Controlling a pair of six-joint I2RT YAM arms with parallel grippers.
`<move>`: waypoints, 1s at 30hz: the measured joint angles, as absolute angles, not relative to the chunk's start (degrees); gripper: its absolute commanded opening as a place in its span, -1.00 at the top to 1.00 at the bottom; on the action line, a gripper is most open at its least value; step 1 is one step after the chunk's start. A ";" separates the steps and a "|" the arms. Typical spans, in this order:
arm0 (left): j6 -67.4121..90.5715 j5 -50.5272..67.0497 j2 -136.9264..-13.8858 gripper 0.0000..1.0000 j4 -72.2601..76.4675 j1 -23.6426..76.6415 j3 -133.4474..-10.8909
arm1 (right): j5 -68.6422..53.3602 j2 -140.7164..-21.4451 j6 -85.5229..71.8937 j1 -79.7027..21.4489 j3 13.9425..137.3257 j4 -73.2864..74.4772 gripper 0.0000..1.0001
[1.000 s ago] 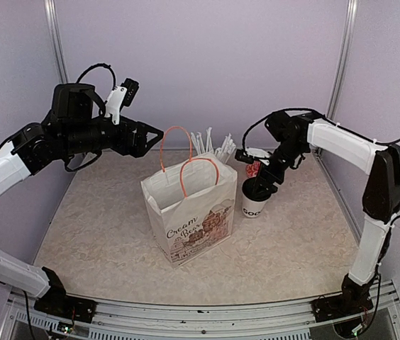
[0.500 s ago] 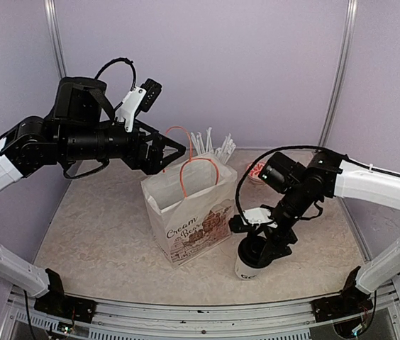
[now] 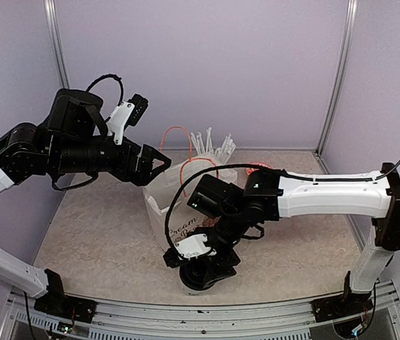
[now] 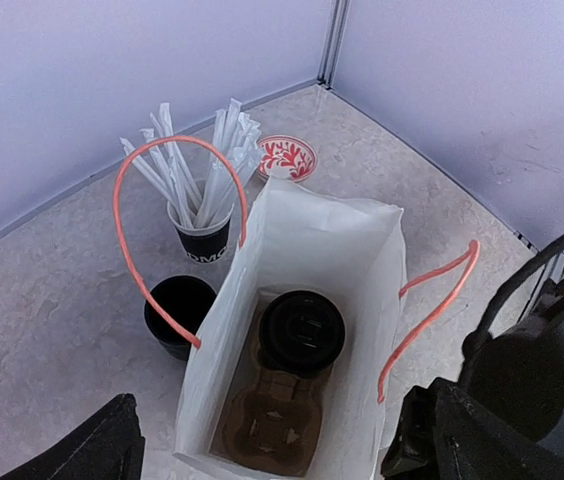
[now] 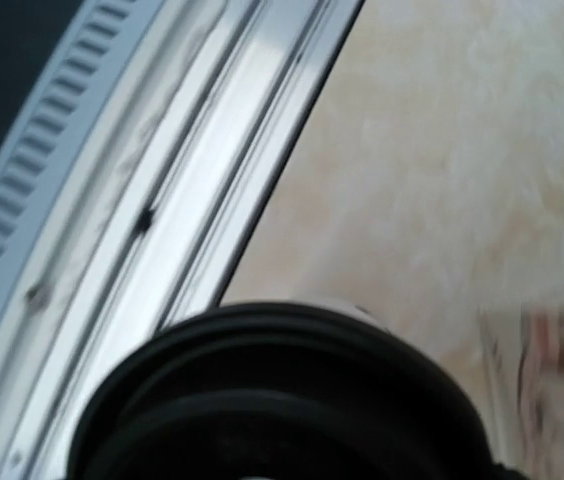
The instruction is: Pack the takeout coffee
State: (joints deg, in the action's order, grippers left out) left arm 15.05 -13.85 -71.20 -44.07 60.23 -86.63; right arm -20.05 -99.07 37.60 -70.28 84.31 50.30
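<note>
At the near edge of the table (image 3: 101, 241), just in front of the paper bag (image 3: 156, 202), I have the right gripper (image 3: 201, 268) clamped around the held cup (image 3: 195, 285). Only a sliver of its white paper wall shows under the black fingers. From the right wrist, its round black lid (image 5: 282, 410) fills the bottom of the view, rim-on and glossy. So the cup's long axis runs roughly up toward that camera, mouth uppermost. I can't tell whether its base touches the table. Beside it I see the ribbed aluminium rail (image 5: 152, 210) and the mottled beige tabletop, both blurred.

The left gripper (image 3: 156, 161) hangs over the bag's open mouth with its fingers spread wide and nothing between them. Looking obliquely down from it, I see the packed cup (image 4: 302, 330) standing upright in the far slot of a brown moulded carrier (image 4: 267, 425). Its black lid faces up and the near slot is open. The bag is thin white paper with two orange loop handles (image 4: 137, 190). Behind it stand a black cup of white straws (image 4: 202, 240), a squat black mug (image 4: 180, 312) and a red-patterned dish (image 4: 287, 157).
</note>
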 measured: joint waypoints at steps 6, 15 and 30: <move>17.21 -14.00 -66.22 -0.87 -45.84 60.86 -84.51 | -18.11 -110.98 36.64 -71.20 94.17 49.19 -0.38; 19.75 -14.96 -62.15 -0.84 -52.10 62.35 -83.90 | -18.17 -117.01 35.90 -71.24 102.19 50.28 -0.99; 20.14 -11.11 -65.32 -0.80 -65.10 64.58 -86.78 | -23.49 -104.86 38.33 -71.24 102.13 52.23 -0.99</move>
